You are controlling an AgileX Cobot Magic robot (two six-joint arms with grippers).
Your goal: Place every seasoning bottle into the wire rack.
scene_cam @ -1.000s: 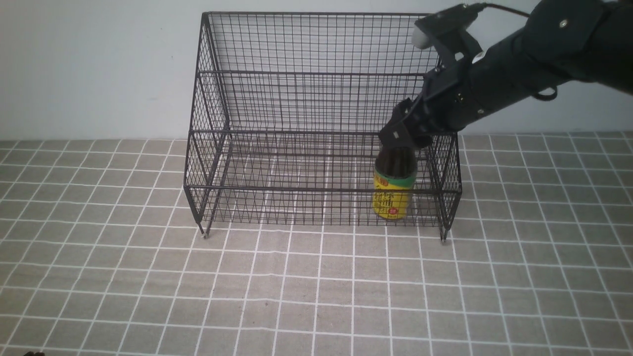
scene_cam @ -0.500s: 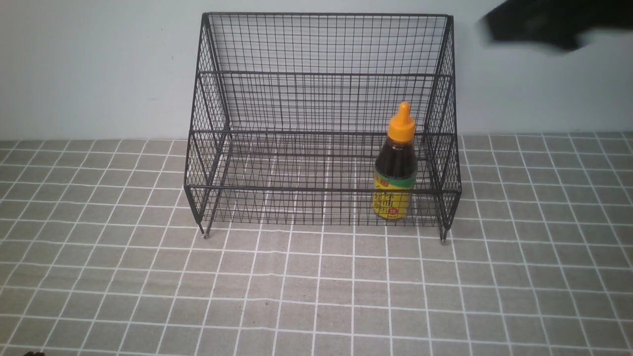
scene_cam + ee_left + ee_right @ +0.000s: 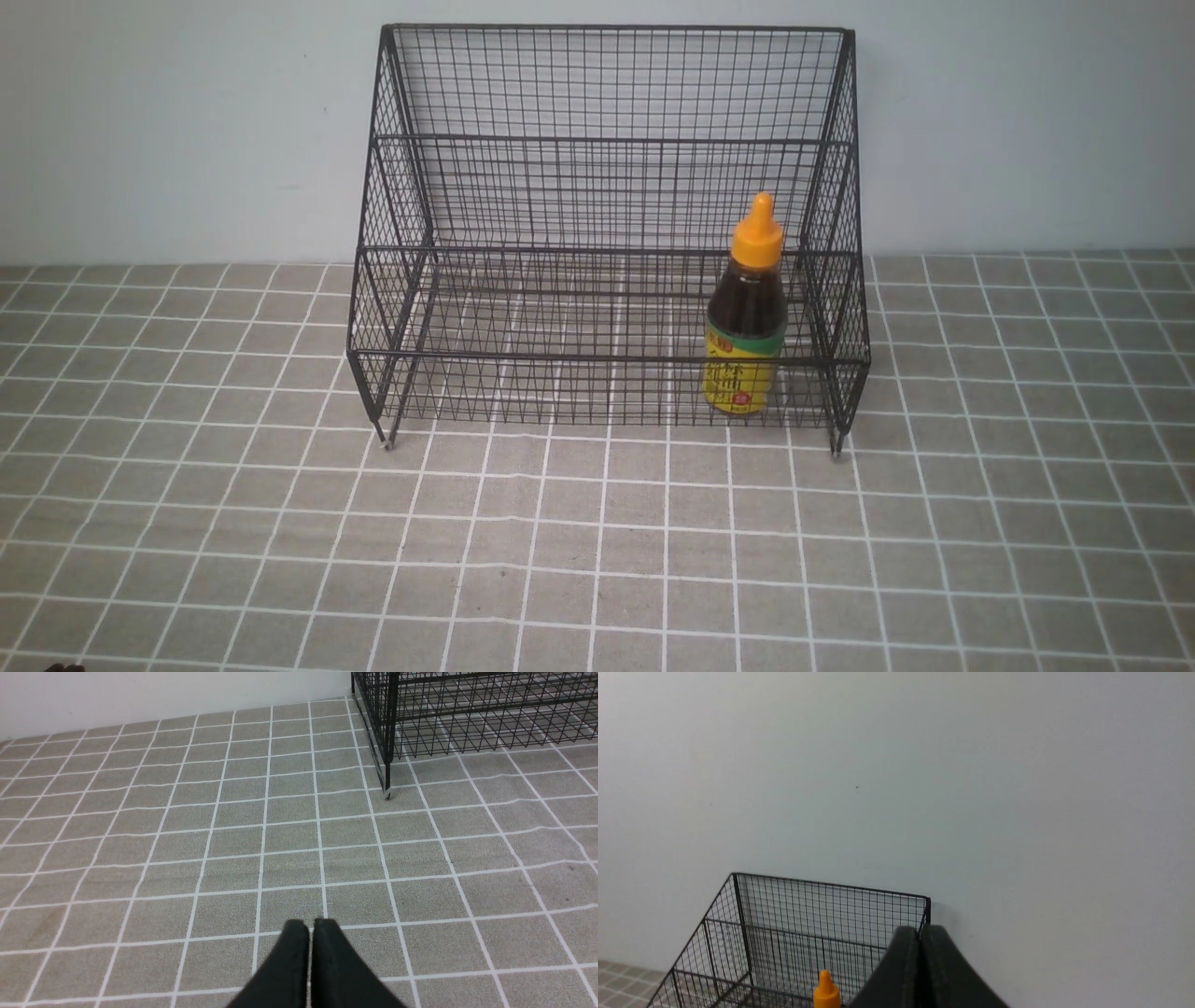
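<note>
**On the rack's lowest tier: one bottle in, both tools empty**

At the left side, the left tool [image 3: 310, 924] hangs low over the bare counter [image 3: 280, 523]. Its fingers are pressed together with nothing between them, and it is well apart from the wire rack [image 3: 607, 140].

Within the rack, the seasoning bottle [image 3: 744, 317] stands upright on the front, lowest tier. It is at the right end, just beside the sloped side mesh.

Further right, the right tool [image 3: 920, 928] is raised high and faces the wall [image 3: 971, 788]. It is closed on nothing and well clear of the bottle.

By count there are one rack, one bottle and two tools.

I judge the placing step done for this bottle. No second bottle shows anywhere, though one may lie on counter outside these views. If one does, the next move calls for opening a tool, gripping the bottle by its body and lowering it over the front rail. If not, nothing is left to do.
</note>
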